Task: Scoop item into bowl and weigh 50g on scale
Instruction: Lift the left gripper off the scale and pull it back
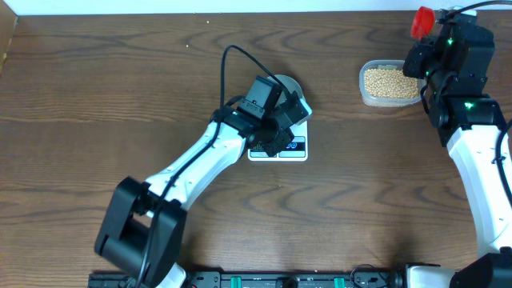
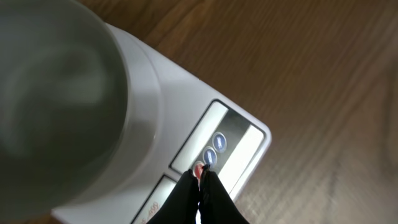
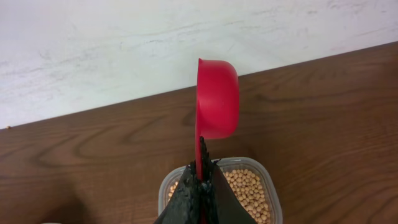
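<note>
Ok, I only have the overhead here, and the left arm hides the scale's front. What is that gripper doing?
Observer: The left gripper is shut, with its tips at a red button on the scale.
Operator: Any other buttons?
Observer: Two blue buttons beside it, untouched.
Operator: And the other arm?
Observer: The right gripper is shut on the handle of the scoop. The scoop is turned on its side above the tub of beans.
</note>
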Robot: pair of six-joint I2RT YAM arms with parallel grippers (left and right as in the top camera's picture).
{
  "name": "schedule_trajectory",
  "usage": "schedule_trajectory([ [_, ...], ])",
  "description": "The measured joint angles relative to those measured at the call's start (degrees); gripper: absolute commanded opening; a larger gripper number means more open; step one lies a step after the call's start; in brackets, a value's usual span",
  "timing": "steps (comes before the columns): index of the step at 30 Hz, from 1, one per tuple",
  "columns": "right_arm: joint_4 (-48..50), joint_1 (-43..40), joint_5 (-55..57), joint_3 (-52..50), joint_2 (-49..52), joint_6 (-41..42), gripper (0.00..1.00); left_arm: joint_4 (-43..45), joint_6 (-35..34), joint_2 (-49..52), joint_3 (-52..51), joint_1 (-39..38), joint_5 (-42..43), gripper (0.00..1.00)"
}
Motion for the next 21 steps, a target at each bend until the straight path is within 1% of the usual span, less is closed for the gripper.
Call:
schedule_trajectory([
  [10,0.0,0.0,0.0,0.0,0.0,-0.9,0.01,-7.7,0.0,-3.0,0.0,0.5,0.0,0.07],
  [15,0.0,0.0,0.0,0.0,0.0,-1.1,0.01,-9.5,0.0,-5.8,0.0,3.0,0.0,0.07],
  [21,0.0,0.0,0.0,0.0,0.0,-1.1,0.01,-9.6,0.0,-9.1,0.0,7.3,0.0,0.07],
])
